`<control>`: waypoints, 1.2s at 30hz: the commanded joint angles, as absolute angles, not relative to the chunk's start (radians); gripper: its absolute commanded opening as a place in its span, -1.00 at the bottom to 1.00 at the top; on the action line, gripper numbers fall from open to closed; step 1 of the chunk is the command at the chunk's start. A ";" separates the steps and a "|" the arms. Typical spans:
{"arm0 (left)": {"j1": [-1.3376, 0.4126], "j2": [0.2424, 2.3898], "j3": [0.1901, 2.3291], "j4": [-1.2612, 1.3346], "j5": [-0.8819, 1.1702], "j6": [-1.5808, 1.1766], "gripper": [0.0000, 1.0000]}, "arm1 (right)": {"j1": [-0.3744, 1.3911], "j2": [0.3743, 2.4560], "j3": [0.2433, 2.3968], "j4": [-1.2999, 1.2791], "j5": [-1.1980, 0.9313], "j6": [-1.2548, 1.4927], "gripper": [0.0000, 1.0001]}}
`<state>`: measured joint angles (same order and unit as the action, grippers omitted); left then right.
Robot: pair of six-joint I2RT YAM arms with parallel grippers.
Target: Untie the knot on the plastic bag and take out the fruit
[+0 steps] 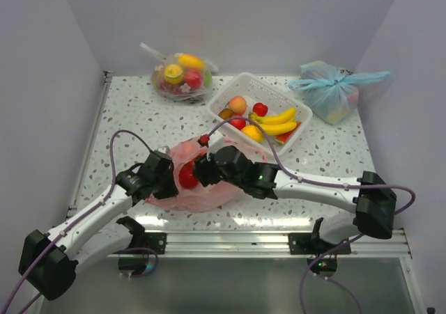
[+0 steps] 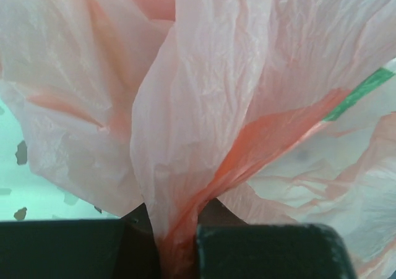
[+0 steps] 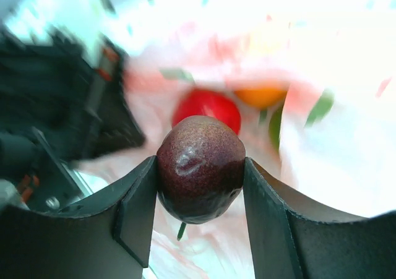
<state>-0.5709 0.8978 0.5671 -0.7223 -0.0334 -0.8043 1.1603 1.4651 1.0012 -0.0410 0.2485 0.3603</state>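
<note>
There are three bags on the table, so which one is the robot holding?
The pink bag, pinched by the left gripper; the clear bag and blue bag sit apart at the back.

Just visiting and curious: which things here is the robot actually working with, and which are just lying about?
In use: pink bag, pinched by left gripper; dark fruit in right gripper; red fruit inside it; white basket, probably for fruit.
Lying about: clear bag of fruit; light blue bag.

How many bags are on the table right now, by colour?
Pink bag: 1
Clear bag: 1
Light blue bag: 1
Total: 3
</note>
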 commanded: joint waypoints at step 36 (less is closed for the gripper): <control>-0.572 0.838 0.523 -0.538 0.147 -0.664 -0.92 | 0.698 1.548 1.413 -0.178 0.273 0.183 0.94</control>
